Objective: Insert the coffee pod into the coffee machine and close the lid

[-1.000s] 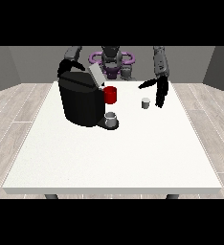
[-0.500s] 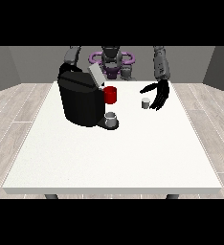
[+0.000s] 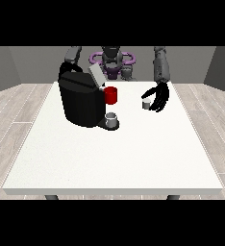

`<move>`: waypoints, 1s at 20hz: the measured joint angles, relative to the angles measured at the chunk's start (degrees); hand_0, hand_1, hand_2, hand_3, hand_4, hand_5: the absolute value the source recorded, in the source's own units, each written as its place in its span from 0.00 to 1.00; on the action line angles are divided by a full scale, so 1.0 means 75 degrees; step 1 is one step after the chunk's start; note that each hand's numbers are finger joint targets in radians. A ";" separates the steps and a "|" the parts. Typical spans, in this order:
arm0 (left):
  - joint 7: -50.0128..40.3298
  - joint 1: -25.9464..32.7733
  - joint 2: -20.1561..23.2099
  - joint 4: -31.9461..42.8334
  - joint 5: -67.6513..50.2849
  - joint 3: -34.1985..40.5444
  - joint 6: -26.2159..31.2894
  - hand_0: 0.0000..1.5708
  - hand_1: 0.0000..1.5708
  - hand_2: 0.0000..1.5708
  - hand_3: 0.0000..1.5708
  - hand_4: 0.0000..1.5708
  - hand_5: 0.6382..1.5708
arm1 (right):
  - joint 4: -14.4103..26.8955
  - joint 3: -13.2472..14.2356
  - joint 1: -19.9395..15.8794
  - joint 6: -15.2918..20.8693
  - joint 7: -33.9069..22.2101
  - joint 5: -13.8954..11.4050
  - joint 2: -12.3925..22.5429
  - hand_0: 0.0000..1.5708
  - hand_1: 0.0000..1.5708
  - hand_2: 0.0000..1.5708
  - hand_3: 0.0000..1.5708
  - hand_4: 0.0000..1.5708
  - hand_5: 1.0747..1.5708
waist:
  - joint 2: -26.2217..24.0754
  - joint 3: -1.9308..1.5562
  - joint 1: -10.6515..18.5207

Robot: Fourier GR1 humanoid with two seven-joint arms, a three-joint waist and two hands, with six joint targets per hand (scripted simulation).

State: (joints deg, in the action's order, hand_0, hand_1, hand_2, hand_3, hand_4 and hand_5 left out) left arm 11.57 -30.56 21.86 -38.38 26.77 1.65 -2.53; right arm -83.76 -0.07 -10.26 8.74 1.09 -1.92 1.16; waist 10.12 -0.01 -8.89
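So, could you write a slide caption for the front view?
Hand at the view's right beside the coffee pod; coffee machine lid open.

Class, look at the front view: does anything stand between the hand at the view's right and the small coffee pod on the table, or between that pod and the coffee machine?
Nothing visible blocks either. The hand at the view's right is beside the coffee pod, with no object between them. Between the pod and the coffee machine lies bare table; the machine's lid stands raised.

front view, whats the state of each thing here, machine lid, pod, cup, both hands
coffee machine: upright on the table, lid raised
coffee pod: standing on the table, not yet in the machine
cup: upright on the machine's base
hand at the view's right: fingers curved beside the pod, not closed on it
hand at the view's left: behind the machine, fingers unclear
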 measured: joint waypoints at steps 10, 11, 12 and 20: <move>0.0268 -0.0420 -0.0106 0.0517 0.0718 -0.0032 -0.0978 0.57 0.57 0.64 0.49 0.20 1.00 | 0.0253 0.0233 -0.0203 -0.0053 0.0104 0.0139 0.0078 0.00 0.00 0.00 0.00 0.32 1.00 | 0.0102 -0.0021 0.0016; 0.0151 -0.0521 -0.0108 0.0544 0.0813 -0.0093 -0.0928 0.62 0.62 0.67 0.51 0.20 1.00 | 0.0350 0.0282 -0.0287 -0.0018 0.0120 0.0162 0.0058 0.00 0.00 0.00 0.00 0.31 1.00 | 0.0118 -0.0016 0.0027; 0.0182 -0.0556 -0.0073 0.0654 0.0868 -0.0085 -0.0942 0.65 0.65 0.71 0.57 0.18 1.00 | 0.0267 0.0227 -0.0279 -0.0019 0.0089 0.0162 0.0019 0.00 0.00 0.00 0.00 0.32 1.00 | 0.0144 -0.0015 -0.0036; 0.0637 -0.0886 0.0023 0.0844 0.1093 -0.0091 -0.0719 0.94 0.94 0.94 0.90 0.40 1.00 | 0.0392 0.0177 -0.0216 0.0096 0.0196 0.0254 -0.0053 0.00 0.00 0.00 0.00 0.26 1.00 | 0.0070 -0.0004 0.0001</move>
State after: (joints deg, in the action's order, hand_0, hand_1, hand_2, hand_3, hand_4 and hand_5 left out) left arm 16.35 -37.21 22.03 -32.05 34.97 0.97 -7.93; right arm -80.82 1.26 -11.88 9.46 2.57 -0.01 0.76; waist 10.65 -0.04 -8.88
